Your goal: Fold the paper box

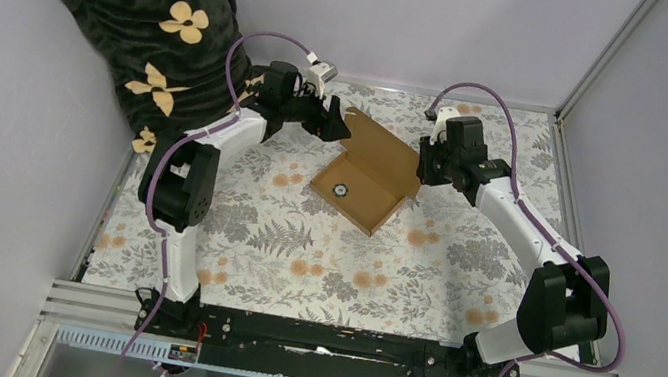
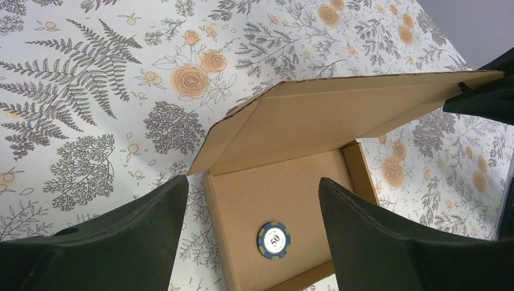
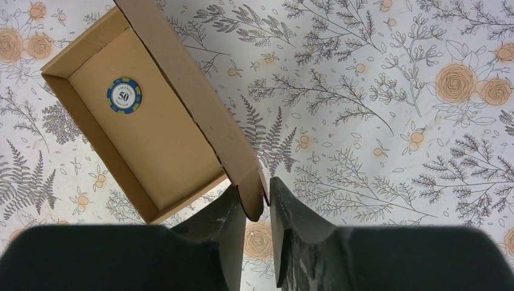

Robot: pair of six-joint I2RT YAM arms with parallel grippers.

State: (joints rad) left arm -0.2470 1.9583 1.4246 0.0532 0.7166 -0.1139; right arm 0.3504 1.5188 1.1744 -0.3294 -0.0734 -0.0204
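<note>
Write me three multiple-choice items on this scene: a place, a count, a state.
1. Where is the round blue chip marked 50? A under the brown cardboard box; B on that box's floor; C outside it.
2. How many chips are in view? A one; B two; C four.
3. The box's lid is: A shut flat; B raised; C torn off.
Key: 1 B, it lies inside on the floor; 2 A, only one shows; 3 B, it stands tilted up, its corner between the fingers of the right tool.
</note>
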